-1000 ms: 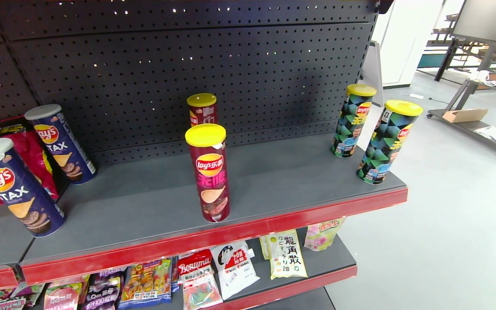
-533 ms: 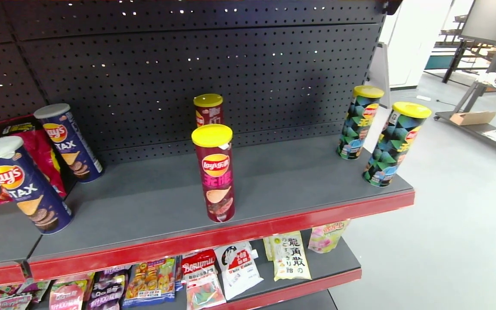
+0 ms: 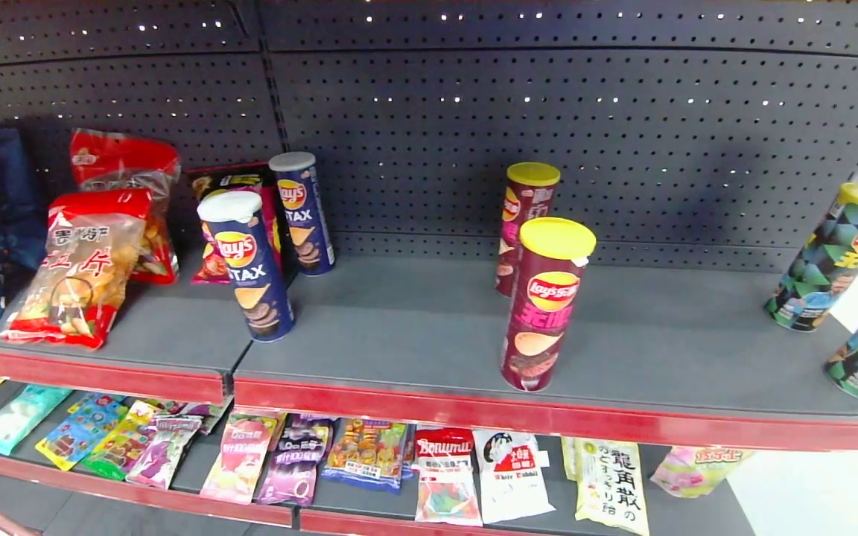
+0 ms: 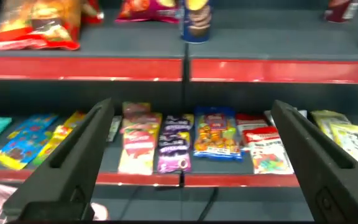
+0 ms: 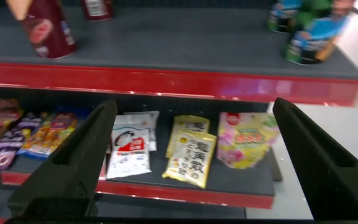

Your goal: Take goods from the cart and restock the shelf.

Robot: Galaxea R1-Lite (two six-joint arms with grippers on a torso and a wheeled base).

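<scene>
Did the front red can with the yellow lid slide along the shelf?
No. The front can stands just before the back can, near the shelf's red edge, as earlier. The camera turned, so the whole picture shifted.

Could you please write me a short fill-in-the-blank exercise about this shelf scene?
1. The front maroon can has a ____ lid.
2. The number of blue cans standing on the upper shelf is ____.
3. The left tool and the right tool are both ____, holding nothing.
Missing words: yellow; two; open.
</scene>
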